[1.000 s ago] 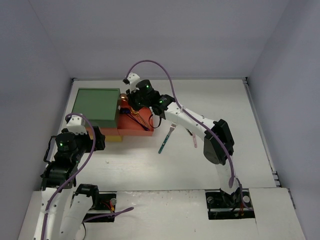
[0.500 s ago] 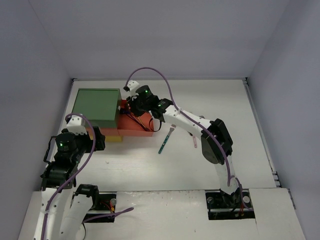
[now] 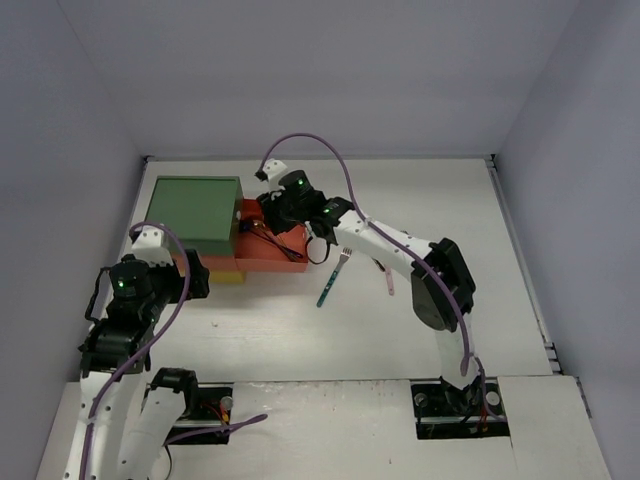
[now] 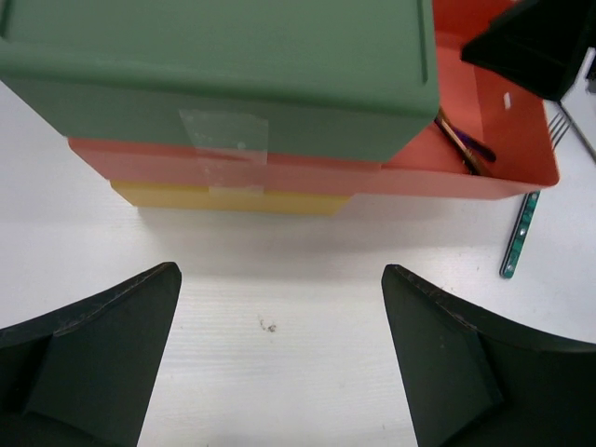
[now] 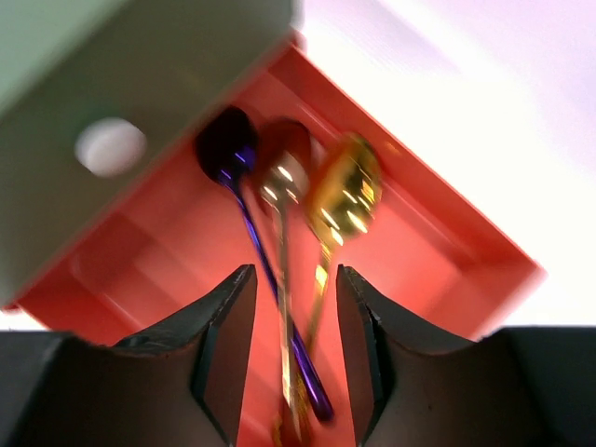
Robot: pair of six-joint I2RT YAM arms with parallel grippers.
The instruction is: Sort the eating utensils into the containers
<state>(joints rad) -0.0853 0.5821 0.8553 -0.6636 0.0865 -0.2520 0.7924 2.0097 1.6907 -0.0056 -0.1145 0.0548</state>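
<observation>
Orange-red drawer holds purple spoon, copper spoon and gold spoon. Right gripper hangs over them, fingers apart and gripping nothing, so lifting would leave them lying in the drawer. Green top blocks the drawer's left part; teal-handled fork and pink utensil lie unsorted on the table, left gripper open near the stack.

No readable text, brand, number or sign anywhere. Only blank marks: a strip of clear tape on the front of the green drawer, at 11 o'clock in the left wrist view, and a plain white dot on that same drawer, at 10 o'clock in the right wrist view. Nothing printed on either.
</observation>
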